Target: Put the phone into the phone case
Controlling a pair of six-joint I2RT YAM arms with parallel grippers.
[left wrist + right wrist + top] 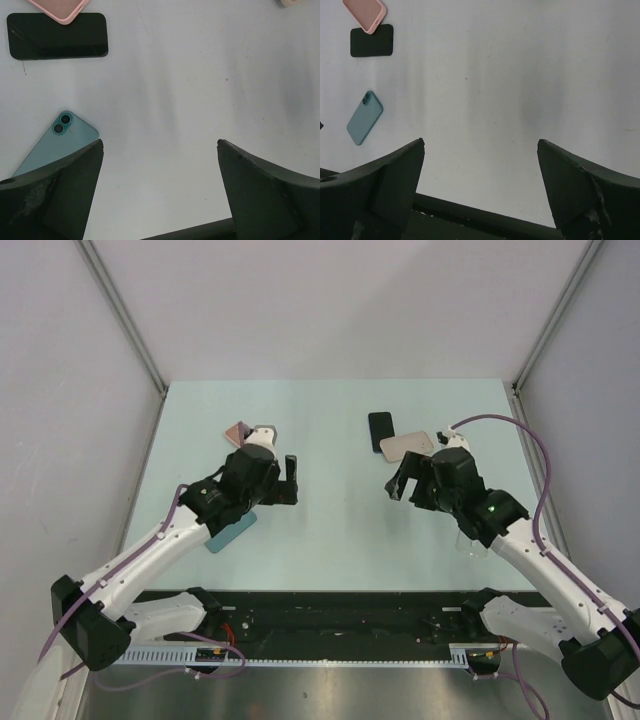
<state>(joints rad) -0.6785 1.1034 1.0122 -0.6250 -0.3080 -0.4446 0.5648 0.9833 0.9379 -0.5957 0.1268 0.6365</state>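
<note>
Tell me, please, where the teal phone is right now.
The teal phone lies camera-side up at the left of the top view, partly hidden under the left arm, nearer the arm bases than the pink case.

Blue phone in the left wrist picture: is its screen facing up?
No, the blue phone lies on the table with its back up, showing two round camera lenses.

From my seat the table (200, 75) reads as a smooth, matt pale surface with faint grey smudges. The black phone (57, 36) has a glossy glass face. The teal phone (55, 145) shows a satin back with shiny lens rings. The pink case (62, 10) looks soft, matt and rubbery. The left gripper (160, 145) has fingers (60, 195) of matt black plastic, scuffed grey, as does the right gripper (480, 145).
</note>
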